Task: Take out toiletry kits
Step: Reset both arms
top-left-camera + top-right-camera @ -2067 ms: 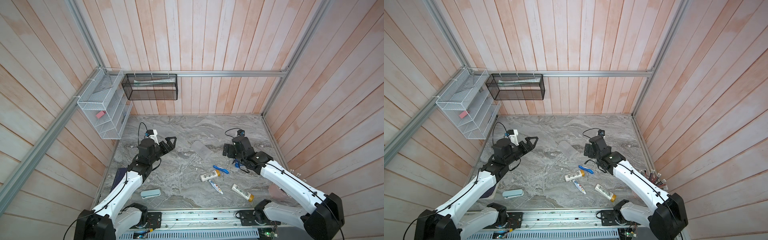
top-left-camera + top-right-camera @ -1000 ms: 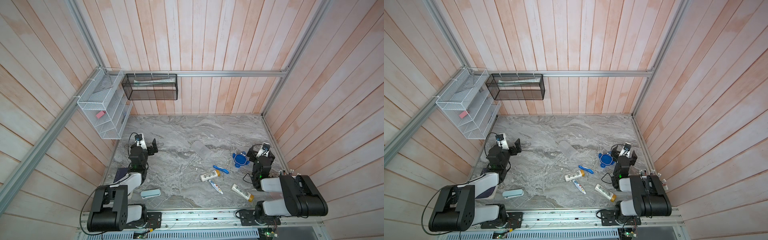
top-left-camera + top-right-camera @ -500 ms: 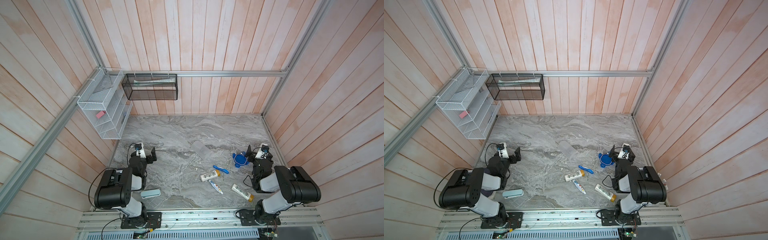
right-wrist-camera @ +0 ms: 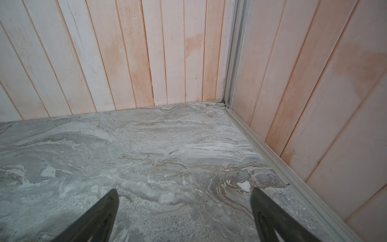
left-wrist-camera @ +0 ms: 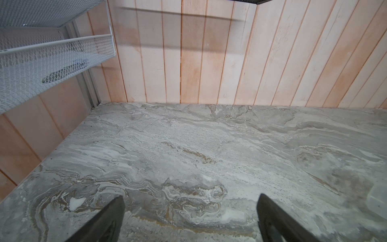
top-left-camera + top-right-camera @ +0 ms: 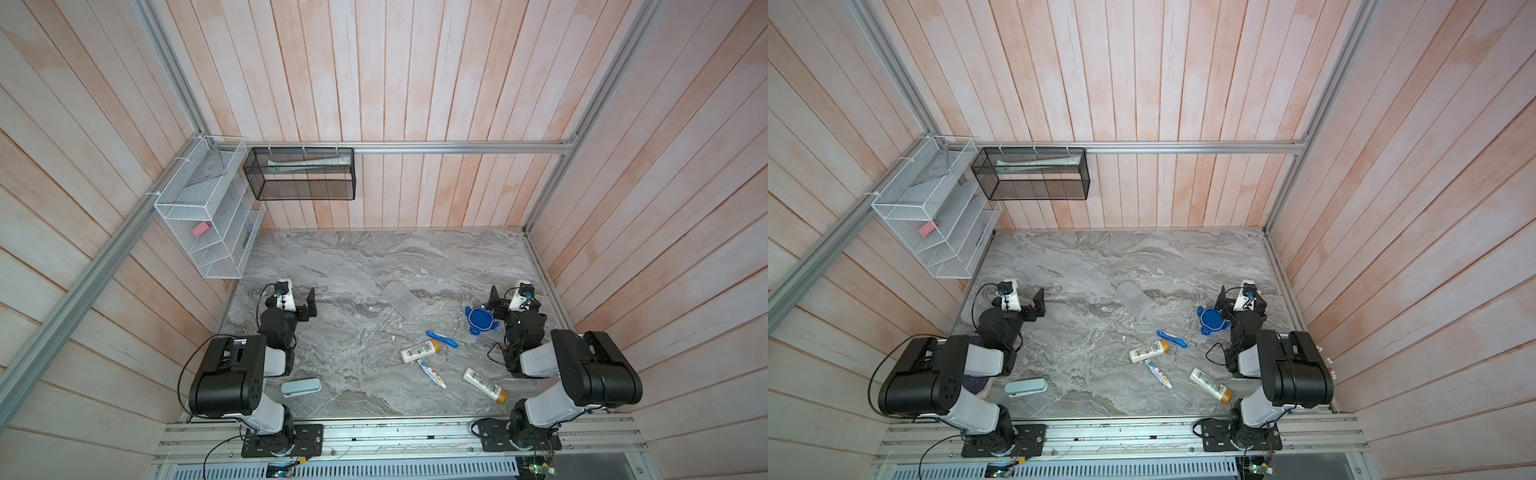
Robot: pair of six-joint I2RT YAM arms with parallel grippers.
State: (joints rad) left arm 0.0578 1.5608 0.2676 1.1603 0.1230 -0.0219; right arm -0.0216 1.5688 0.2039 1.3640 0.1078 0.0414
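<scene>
— Where's the kit, seen from above?
— In both top views it lies on the table (image 6: pixel 353 266), outside the tipped jar (image 6: pixel 402 300): one bottle (image 6: pixel 419 351) with the toothbrush (image 6: pixel 441 337) just beside its cap, the toothpaste tube (image 6: pixel 431 374) near, the other bottle (image 6: pixel 485 384) by my right arm (image 6: pixel 536 360).
— Left wrist?
— My left claw (image 5: pixel 190 201) gapes, empty.
— Right wrist?
— My right claw (image 4: pixel 184 192) gapes too, holding nothing.
</scene>
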